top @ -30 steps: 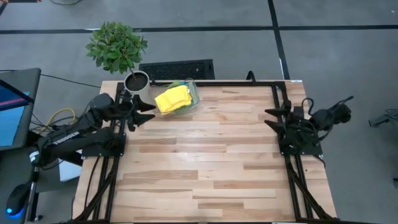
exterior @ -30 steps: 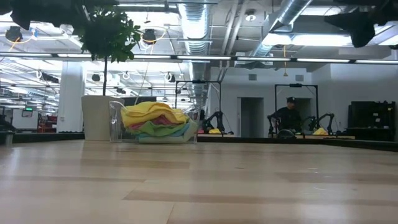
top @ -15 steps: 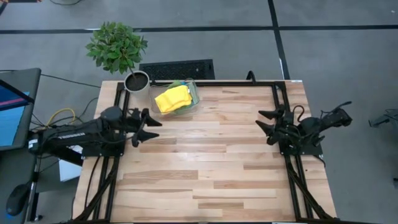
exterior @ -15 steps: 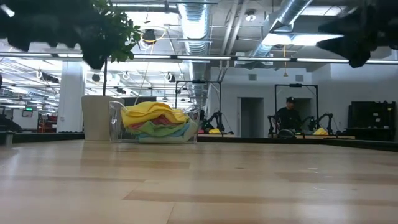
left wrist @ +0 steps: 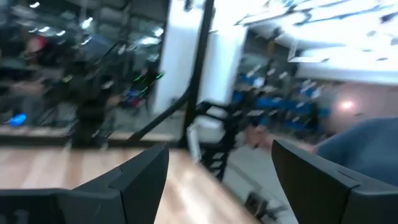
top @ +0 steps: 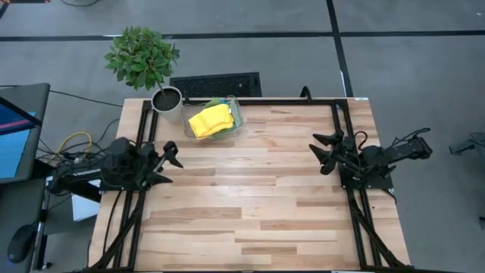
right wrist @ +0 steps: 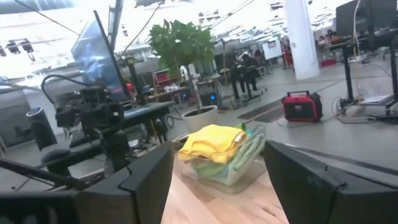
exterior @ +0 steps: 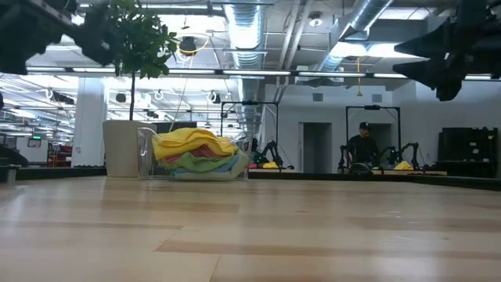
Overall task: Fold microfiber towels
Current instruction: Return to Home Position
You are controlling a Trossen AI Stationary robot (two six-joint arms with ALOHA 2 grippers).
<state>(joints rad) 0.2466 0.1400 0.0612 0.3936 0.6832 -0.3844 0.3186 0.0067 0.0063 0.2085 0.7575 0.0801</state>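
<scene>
While the high view shows just the yellow top of the microfiber towels (top: 210, 120) in the bin (top: 237, 114), far left on the table (top: 250, 205), the low view reveals pink and green layers beneath. Their long axis runs near-left to far-right. Both the left gripper (top: 168, 168) — moved toward the near side since earlier — and the right gripper (top: 318, 155) gape empty.

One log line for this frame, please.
towels: stacked in clear bin, yellow on top | left pincer: open, empty, near table left edge | right pincer: open, empty, near right edge
</scene>
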